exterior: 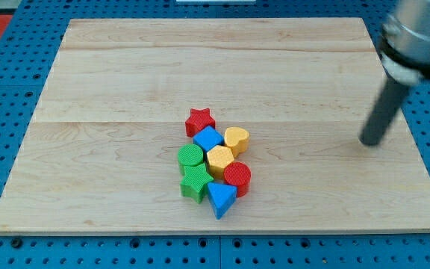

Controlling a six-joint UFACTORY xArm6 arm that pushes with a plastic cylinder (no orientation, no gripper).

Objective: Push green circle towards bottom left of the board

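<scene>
The green circle (190, 157) sits on the wooden board (125, 82) on the left side of a tight cluster of blocks near the middle. It touches the blue cube (208, 138) above it, the yellow hexagon (220, 159) to its right and the green star (195, 181) below it. My tip (370, 141) is far to the view's right of the cluster, well apart from every block.
The cluster also holds a red star (200, 121) at its top, a yellow heart (236, 139), a red cylinder (237, 178) and a blue triangle (221, 199) at its bottom. A blue pegboard (6, 90) surrounds the board.
</scene>
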